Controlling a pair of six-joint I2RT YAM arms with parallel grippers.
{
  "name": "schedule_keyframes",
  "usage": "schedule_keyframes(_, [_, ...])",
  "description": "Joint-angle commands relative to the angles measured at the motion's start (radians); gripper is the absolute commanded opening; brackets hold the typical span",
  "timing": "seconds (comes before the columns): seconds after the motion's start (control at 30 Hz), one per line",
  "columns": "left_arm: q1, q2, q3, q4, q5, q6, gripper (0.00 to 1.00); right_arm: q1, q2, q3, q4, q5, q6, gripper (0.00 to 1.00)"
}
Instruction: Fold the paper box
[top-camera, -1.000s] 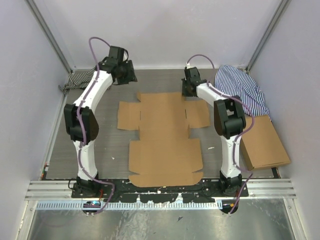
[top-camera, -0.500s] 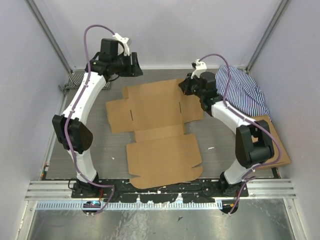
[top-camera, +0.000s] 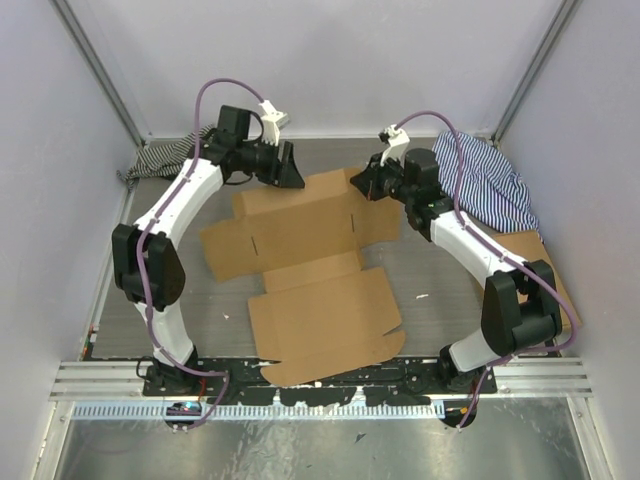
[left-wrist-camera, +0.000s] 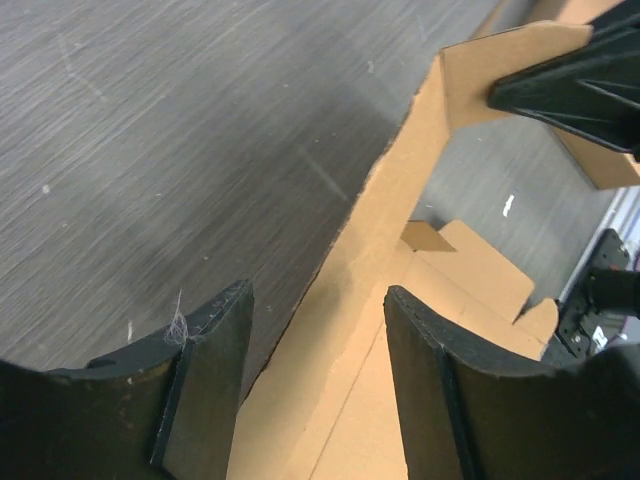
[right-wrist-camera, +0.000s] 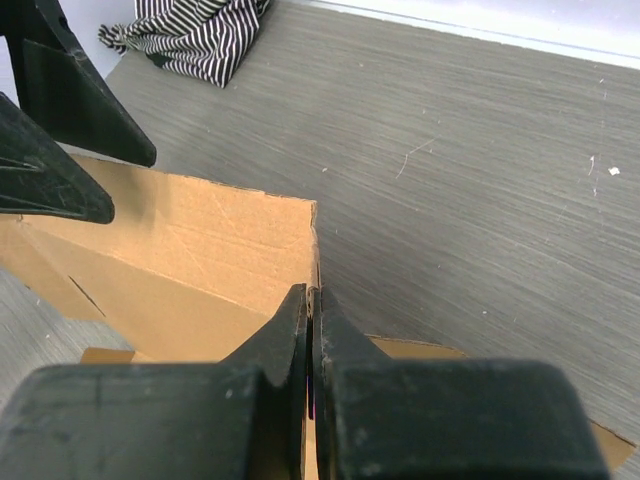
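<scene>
The paper box (top-camera: 300, 235) is a flat brown die-cut sheet on the grey table, its far panel raised off the surface. My right gripper (top-camera: 366, 184) is shut on the far right corner of that raised panel; in the right wrist view the fingers (right-wrist-camera: 312, 305) pinch the cardboard edge (right-wrist-camera: 200, 240). My left gripper (top-camera: 296, 176) is open at the far edge, left of the right one. In the left wrist view its fingers (left-wrist-camera: 315, 340) straddle the cardboard edge (left-wrist-camera: 400, 190) without touching it. The right gripper's fingers (left-wrist-camera: 570, 85) show there, on the flap.
A black-and-white striped cloth (top-camera: 160, 160) lies at the back left. A blue striped cloth (top-camera: 490, 180) lies at the back right. Another brown cardboard box (top-camera: 535, 265) lies at the right edge. Walls close in on three sides.
The right gripper has lifted the sheet's far panel and dragged the sheet left and askew. The left gripper has swung right to straddle the raised far edge.
</scene>
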Motion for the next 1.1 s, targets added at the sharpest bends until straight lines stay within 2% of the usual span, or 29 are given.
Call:
schedule_keyframes(0.0, [-0.004, -0.035, -0.024, 0.086, 0.142, 0.015, 0.62, 0.010, -0.045, 0.015, -0.017, -0.040, -0.022, 0.02])
schedule_keyframes(0.5, [-0.015, -0.042, -0.077, 0.021, 0.152, 0.043, 0.43, 0.014, -0.055, 0.029, -0.075, -0.062, -0.014, 0.05])
schedule_keyframes(0.8, [-0.032, -0.090, -0.099, 0.027, 0.151, 0.009, 0.00, 0.014, -0.037, 0.114, -0.225, -0.057, -0.013, 0.19])
schedule_keyframes(0.93, [-0.059, -0.100, -0.085, -0.027, 0.094, 0.032, 0.00, 0.015, -0.005, 0.194, -0.351, -0.031, -0.013, 0.24])
schedule_keyframes(1.07, [-0.110, -0.109, -0.057, -0.091, -0.055, 0.074, 0.00, 0.015, -0.034, 0.211, -0.374, 0.001, -0.003, 0.32])
